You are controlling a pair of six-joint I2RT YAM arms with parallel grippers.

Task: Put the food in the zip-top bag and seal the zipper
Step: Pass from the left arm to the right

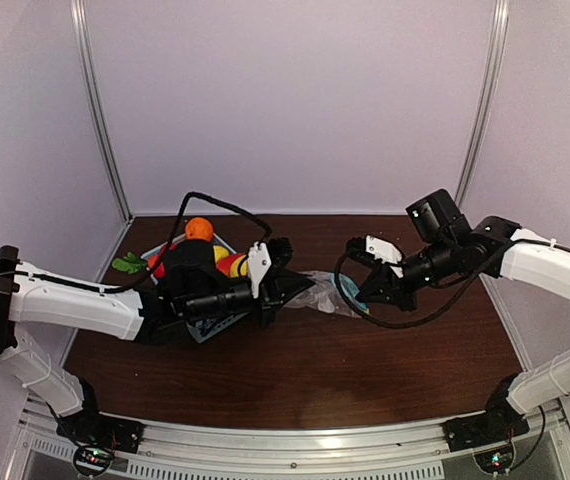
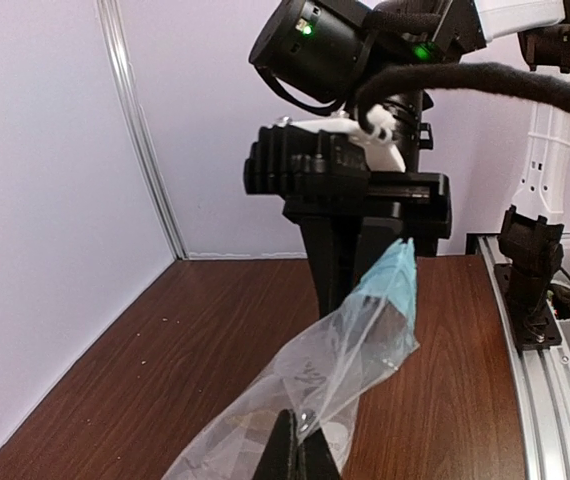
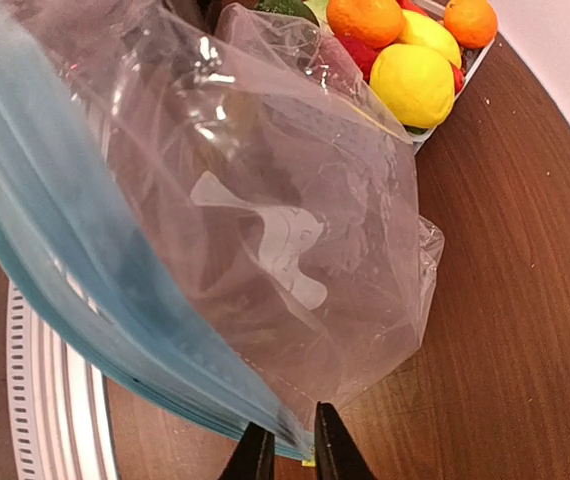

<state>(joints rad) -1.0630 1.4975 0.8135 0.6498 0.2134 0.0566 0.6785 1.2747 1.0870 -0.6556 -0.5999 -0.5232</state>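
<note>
The clear zip-top bag (image 1: 323,294) hangs stretched between my two grippers above the table. My left gripper (image 1: 283,286) is shut on the bag's clear end (image 2: 325,375), its jaws pinched together at the bottom of the left wrist view (image 2: 300,452). My right gripper (image 1: 367,292) is closing on the corner of the light-blue zipper (image 3: 65,270), its fingertips (image 3: 257,456) on either side of the strip. The zipper also shows in the left wrist view (image 2: 395,285). The food lies in the basket: a yellow lemon (image 3: 412,85), oranges (image 3: 365,18), red pieces. An orange (image 1: 199,228) tops the pile.
The light-blue lattice basket (image 1: 205,325) sits at the left-middle of the table, partly under my left arm. A green leafy piece (image 1: 128,263) sticks out over the basket's left rim. White walls and metal posts surround the brown table (image 1: 365,370).
</note>
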